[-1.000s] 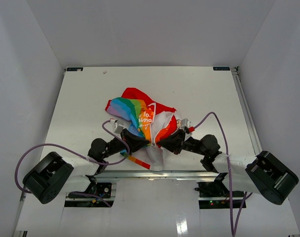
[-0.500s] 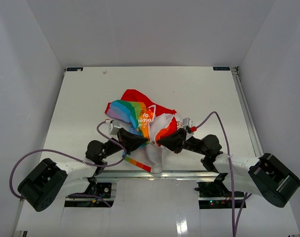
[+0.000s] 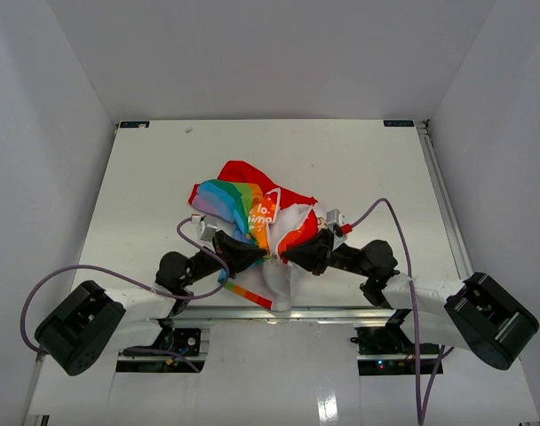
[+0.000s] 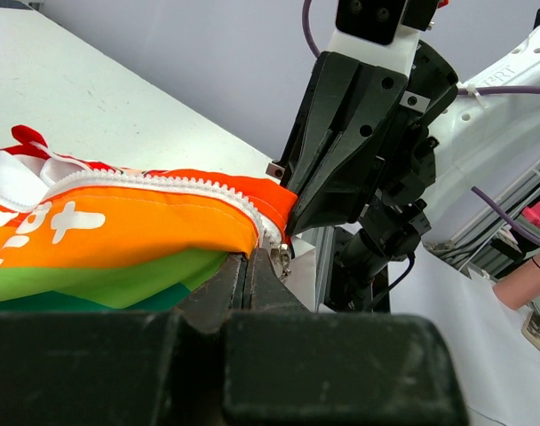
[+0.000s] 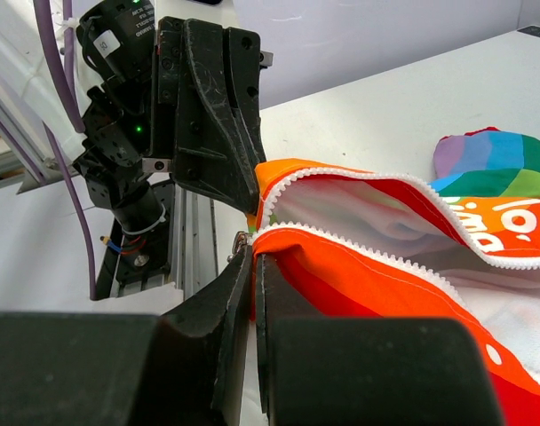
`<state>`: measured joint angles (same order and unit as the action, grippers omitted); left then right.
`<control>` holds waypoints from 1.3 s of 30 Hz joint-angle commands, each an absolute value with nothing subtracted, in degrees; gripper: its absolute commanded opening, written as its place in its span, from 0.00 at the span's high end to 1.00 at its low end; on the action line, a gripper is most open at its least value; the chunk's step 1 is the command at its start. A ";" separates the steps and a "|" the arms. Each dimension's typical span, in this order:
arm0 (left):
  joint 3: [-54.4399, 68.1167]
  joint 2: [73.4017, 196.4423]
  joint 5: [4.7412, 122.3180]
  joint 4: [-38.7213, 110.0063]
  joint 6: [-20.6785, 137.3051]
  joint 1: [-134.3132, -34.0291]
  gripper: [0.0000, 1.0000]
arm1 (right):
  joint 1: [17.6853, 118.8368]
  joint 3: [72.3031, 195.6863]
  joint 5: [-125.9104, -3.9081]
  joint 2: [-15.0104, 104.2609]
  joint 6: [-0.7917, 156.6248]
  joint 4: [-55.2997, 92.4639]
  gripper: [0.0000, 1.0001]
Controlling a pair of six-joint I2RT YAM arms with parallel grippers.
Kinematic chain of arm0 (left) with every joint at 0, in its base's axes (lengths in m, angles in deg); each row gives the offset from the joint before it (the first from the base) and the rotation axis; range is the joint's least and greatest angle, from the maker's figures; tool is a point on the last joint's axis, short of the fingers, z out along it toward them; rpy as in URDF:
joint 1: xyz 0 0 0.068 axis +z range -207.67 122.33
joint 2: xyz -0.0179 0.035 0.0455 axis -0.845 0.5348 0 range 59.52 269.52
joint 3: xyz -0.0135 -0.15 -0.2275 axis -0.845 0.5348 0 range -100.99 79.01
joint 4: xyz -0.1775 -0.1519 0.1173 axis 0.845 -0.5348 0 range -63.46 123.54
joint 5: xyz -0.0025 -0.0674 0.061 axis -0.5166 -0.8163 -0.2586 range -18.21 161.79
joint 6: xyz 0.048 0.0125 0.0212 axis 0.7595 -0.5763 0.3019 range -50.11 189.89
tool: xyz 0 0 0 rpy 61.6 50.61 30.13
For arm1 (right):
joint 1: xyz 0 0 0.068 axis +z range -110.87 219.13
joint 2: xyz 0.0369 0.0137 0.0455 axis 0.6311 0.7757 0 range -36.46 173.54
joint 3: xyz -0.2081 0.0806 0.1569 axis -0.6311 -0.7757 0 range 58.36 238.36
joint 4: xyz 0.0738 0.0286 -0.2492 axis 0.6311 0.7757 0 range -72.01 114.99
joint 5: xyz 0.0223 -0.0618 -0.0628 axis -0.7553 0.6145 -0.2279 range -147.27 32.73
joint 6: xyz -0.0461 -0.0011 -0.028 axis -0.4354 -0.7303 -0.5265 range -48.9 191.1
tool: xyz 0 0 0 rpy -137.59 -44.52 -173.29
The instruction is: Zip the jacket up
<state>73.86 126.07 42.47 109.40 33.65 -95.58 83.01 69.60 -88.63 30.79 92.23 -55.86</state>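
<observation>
The jacket (image 3: 252, 200) lies crumpled at the table's middle, with rainbow panels, red trim and white lettering. Its zip is open, and the two rows of white teeth (image 5: 359, 182) spread apart. My left gripper (image 3: 259, 256) and right gripper (image 3: 286, 255) meet tip to tip at its near hem. In the left wrist view my left gripper (image 4: 249, 259) is shut on the orange-green hem (image 4: 119, 231) beside a small metal slider (image 4: 281, 257). In the right wrist view my right gripper (image 5: 255, 259) is shut on the orange hem (image 5: 385, 275) at the zip's lower end.
The white table (image 3: 341, 169) is walled by white panels on three sides. An aluminium rail (image 3: 341, 312) runs along its near edge under both arms. Purple cables (image 3: 403, 240) loop off each wrist. The jacket's white part hangs over the near edge (image 3: 279, 297).
</observation>
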 commanded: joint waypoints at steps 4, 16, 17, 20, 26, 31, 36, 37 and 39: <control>73.68 124.23 42.98 137.78 33.47 -96.27 1.00 | 82.97 72.67 -88.74 31.12 93.93 -85.26 0.92; 74.20 118.90 44.27 137.54 31.51 -96.52 1.00 | 82.88 75.04 -87.84 31.12 95.47 -86.67 0.92; 74.53 118.57 44.49 137.38 31.56 -96.52 1.00 | 82.83 74.98 -87.57 30.85 95.31 -86.62 0.92; 74.53 117.40 44.74 136.03 32.08 -96.50 1.00 | 82.84 74.71 -87.35 30.03 94.90 -86.40 0.92; 75.51 114.88 45.44 133.18 33.50 -96.52 1.00 | 82.85 75.02 -87.94 29.45 94.69 -85.45 0.92; 75.67 113.70 45.51 131.67 34.21 -96.52 1.00 | 82.90 75.10 -87.99 29.16 94.92 -85.46 0.92; 75.69 115.96 45.88 135.75 33.99 -96.51 1.00 | 82.90 75.59 -88.11 29.54 96.44 -87.09 0.92; 75.36 116.58 45.59 136.17 33.77 -96.52 1.00 | 82.90 75.69 -88.19 29.65 96.74 -87.49 0.92; 74.81 117.64 45.13 136.65 33.37 -96.48 1.00 | 82.90 75.95 -88.33 29.81 97.18 -87.92 0.92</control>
<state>75.54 116.03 45.47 109.56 33.49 -96.15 83.01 73.10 -88.35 30.24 95.86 -55.88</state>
